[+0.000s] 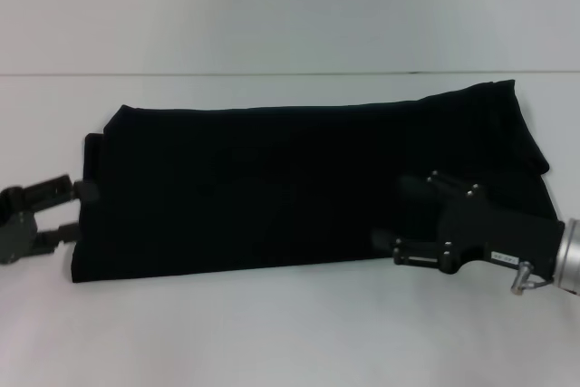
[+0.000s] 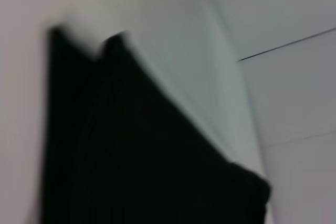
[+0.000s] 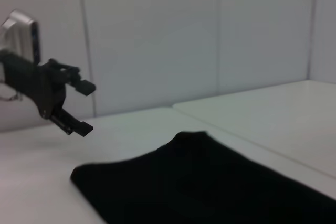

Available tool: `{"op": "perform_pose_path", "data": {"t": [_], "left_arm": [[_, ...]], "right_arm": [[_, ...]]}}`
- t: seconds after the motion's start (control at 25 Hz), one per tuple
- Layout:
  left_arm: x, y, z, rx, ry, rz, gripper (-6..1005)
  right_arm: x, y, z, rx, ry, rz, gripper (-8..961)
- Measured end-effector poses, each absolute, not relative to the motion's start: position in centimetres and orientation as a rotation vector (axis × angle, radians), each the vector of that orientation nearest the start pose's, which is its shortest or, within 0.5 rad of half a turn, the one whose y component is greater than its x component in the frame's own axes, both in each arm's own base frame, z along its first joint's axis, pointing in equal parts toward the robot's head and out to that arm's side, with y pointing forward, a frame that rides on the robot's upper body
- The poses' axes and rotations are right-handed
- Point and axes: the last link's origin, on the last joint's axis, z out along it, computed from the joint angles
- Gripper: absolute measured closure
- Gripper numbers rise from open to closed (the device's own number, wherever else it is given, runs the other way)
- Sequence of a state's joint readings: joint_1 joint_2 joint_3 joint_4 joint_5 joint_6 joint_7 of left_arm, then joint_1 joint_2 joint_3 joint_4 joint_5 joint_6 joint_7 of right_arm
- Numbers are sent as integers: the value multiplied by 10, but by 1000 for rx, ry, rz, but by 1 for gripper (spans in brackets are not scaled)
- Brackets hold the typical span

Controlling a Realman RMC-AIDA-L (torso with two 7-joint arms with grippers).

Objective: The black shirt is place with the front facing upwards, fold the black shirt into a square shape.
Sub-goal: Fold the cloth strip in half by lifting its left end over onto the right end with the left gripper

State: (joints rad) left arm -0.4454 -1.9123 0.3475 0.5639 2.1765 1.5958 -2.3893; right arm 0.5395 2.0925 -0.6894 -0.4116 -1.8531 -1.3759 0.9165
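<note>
The black shirt [image 1: 272, 188] lies on the white table [image 1: 272, 333], folded into a long band running left to right. No lettering shows. My left gripper [image 1: 77, 212] is open and empty at the shirt's left end, fingertips close to its edge. The right wrist view shows this left gripper [image 3: 85, 107] open and a little above the table, apart from the shirt [image 3: 210, 182]. My right gripper [image 1: 396, 212] is open over the shirt's right part, near its front edge. The left wrist view shows layered shirt edges [image 2: 131, 156], the table and the pale wall.
The table's back edge [image 1: 272, 72] meets a pale wall. Bare white table lies in front of the shirt and to both sides. Nothing else stands on it.
</note>
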Motion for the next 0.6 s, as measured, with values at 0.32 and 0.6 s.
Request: {"op": "perform_pose_path", "data": {"t": [0.32, 0.6], "left_arm": [[-366, 293, 78, 1957, 2589, 816, 65], [-373, 297, 76, 1838, 2707, 806, 65]], "right_arm": [[272, 334, -48, -2583, 309, 655, 28], [271, 338, -47, -2561, 315, 666, 28]]}}
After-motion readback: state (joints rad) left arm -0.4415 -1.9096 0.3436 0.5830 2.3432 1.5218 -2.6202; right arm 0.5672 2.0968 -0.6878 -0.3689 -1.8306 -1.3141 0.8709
